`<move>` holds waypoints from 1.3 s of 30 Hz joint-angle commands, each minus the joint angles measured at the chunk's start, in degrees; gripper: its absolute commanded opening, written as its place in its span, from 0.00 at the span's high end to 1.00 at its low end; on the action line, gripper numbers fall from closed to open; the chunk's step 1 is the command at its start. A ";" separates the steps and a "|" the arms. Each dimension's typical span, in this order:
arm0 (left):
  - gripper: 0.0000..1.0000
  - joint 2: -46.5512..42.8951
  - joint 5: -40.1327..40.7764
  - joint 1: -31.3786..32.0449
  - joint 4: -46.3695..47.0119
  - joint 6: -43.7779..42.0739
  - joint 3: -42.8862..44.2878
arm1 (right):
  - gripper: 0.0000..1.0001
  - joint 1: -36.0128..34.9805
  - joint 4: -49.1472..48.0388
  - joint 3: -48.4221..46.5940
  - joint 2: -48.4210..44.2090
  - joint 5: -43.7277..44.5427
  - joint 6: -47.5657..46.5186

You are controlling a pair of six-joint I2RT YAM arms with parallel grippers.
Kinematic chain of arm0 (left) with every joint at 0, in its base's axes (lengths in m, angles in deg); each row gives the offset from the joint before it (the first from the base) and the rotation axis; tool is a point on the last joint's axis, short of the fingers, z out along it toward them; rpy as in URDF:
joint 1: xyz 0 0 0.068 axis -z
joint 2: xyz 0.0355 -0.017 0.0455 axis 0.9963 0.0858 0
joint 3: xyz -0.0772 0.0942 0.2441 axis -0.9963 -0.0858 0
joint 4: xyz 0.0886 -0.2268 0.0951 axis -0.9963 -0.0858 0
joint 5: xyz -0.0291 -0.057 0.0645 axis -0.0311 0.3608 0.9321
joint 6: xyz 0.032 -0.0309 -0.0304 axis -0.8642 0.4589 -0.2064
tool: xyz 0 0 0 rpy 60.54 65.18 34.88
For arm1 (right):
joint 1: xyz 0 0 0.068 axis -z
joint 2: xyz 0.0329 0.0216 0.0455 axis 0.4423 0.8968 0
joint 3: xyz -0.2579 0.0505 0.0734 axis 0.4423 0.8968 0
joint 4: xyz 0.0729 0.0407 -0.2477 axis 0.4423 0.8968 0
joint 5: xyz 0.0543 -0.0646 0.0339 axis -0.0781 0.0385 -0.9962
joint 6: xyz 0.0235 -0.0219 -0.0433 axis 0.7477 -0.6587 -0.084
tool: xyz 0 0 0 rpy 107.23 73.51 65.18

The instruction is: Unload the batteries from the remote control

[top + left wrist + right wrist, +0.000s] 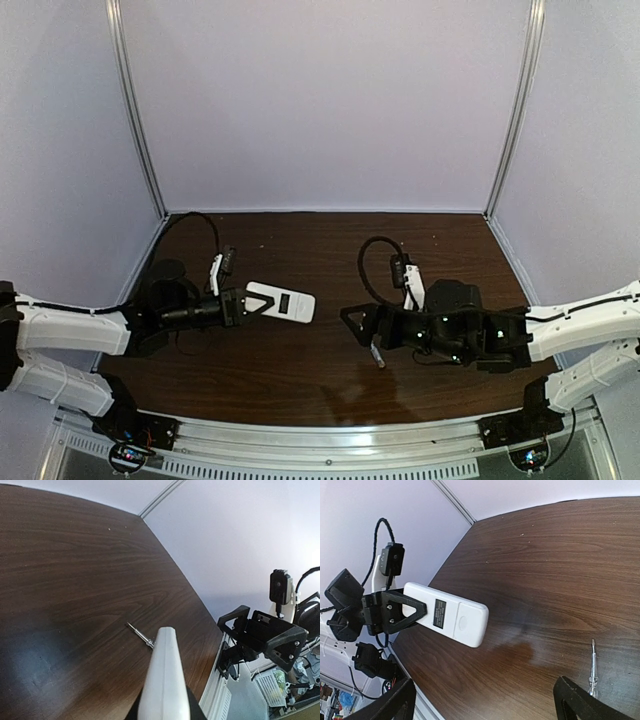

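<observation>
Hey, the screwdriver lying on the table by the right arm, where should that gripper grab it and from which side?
Probably the thicker handle end of the screwdriver, from straight above, the open right gripper closing across its width. It lies flat on the table, long and thin, so a sideways approach would likely just push it.

remote [283, 301]: white, small dark rectangular label. worktop [300, 250]: dark brown, streaky wood grain, glossy. screwdriver [593, 662]: silver. walls [320, 100]: plain pale lilac.
</observation>
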 commanded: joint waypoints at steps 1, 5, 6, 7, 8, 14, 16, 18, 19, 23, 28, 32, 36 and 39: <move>1.00 5.61 -6.76 -0.54 15.08 3.92 0.18 | 0.03 0.35 -2.08 1.20 -0.63 -3.62 0.70; 1.00 9.77 -7.62 -0.73 17.99 4.50 1.08 | 0.03 0.94 -2.05 1.37 0.12 -3.98 2.00; 1.00 10.56 -8.27 -0.76 19.95 5.10 0.91 | 0.03 1.20 -2.22 1.40 0.52 -4.17 2.47; 1.00 11.29 -9.22 -0.86 21.48 5.81 0.79 | 0.03 1.51 -2.63 1.44 1.00 -4.55 2.74; 1.00 11.85 -10.06 -1.00 22.56 6.51 0.78 | 0.03 1.84 -2.81 1.33 1.73 -4.98 3.04; 1.00 12.20 -13.48 -1.64 23.68 10.13 0.68 | 0.05 4.01 -6.11 -1.00 7.34 -9.96 2.58; 1.00 11.81 -14.47 -2.04 23.60 12.14 0.22 | 0.06 4.56 -7.91 -1.82 9.16 -12.61 2.32; 1.00 11.44 -15.06 -2.47 25.91 14.86 -0.86 | 0.08 4.64 -9.72 -2.79 10.64 -16.00 1.73; 1.00 11.47 -15.47 -2.73 27.39 16.28 -1.41 | 0.08 4.61 -10.67 -3.27 11.33 -17.25 1.65; 1.00 12.77 -16.93 -4.60 35.51 22.49 -4.30 | 0.10 4.68 -12.08 -5.46 13.02 -20.26 1.21; 1.00 15.13 -17.80 -6.12 45.21 28.87 -7.74 | 0.11 4.65 -11.34 -8.40 15.07 -20.95 1.40; 1.00 15.78 -17.71 -6.72 46.11 30.83 -8.65 | 0.12 4.65 -8.43 -11.83 17.58 -19.86 2.60; 1.00 15.84 -17.56 -7.97 48.02 33.13 -10.38 | 0.13 4.61 -4.25 -15.54 20.08 -17.68 3.71; 1.00 15.57 -16.89 -9.34 48.11 34.44 -12.00 | 0.15 4.61 -2.66 -17.45 21.63 -17.38 4.48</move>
